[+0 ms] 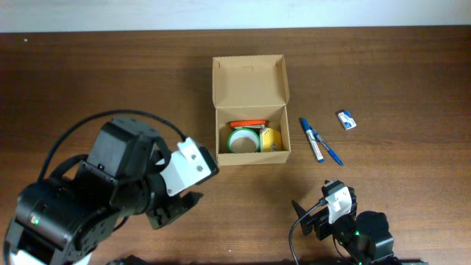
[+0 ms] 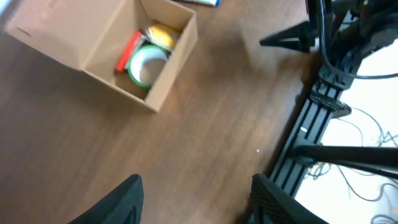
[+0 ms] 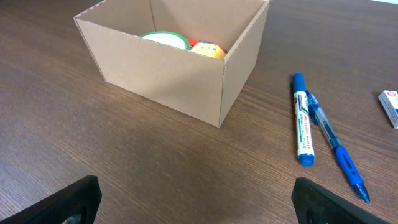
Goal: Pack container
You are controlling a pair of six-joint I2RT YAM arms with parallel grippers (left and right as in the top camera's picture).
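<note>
The brown cardboard container [image 1: 251, 96] stands open at the table's middle, its flap lid raised at the back. It holds a green-rimmed tape roll [image 1: 243, 139], an orange item [image 1: 246, 124] and a yellow item [image 1: 271, 138]. The container also shows in the left wrist view [image 2: 166, 68] and the right wrist view [image 3: 180, 78]. A blue-capped marker [image 1: 311, 139] and a blue pen [image 1: 329, 151] lie right of it. My left gripper [image 2: 196, 202] is open and empty at front left. My right gripper [image 3: 196, 199] is open and empty at front right.
A small white and blue eraser [image 1: 346, 120] lies to the right of the pens; it also shows in the right wrist view [image 3: 390, 106]. The right arm's base and black stand rails [image 2: 323, 93] sit at the table's front edge.
</note>
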